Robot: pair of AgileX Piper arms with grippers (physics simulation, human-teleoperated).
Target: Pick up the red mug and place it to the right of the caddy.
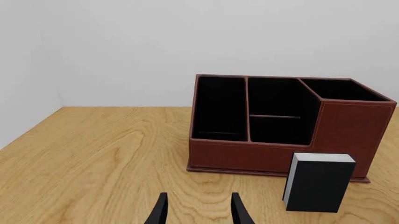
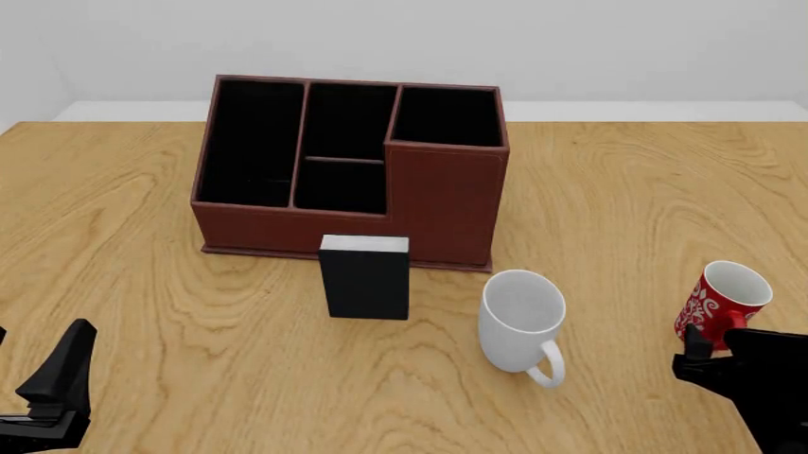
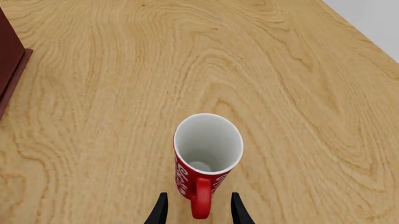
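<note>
The red mug [image 2: 722, 301] with white swirls stands upright on the table at the right, well to the right of the dark red-brown caddy [image 2: 354, 170]. In the right wrist view the mug [image 3: 207, 154] shows its white inside, and its red handle [image 3: 201, 201] points back at the gripper. My right gripper [image 3: 198, 199] is open, with one finger on each side of the handle and a gap on both sides; it also shows in the front view [image 2: 697, 352]. My left gripper [image 1: 198, 199] is open and empty, near the table's front left [image 2: 51, 364]. The caddy [image 1: 281, 121] stands ahead of it.
A larger plain white mug [image 2: 520, 322] stands between the caddy and the red mug, handle toward me. A small black box with a white top [image 2: 365, 277] stands in front of the caddy, also in the left wrist view [image 1: 318, 182]. The caddy's corner [image 3: 9, 70] shows in the right wrist view.
</note>
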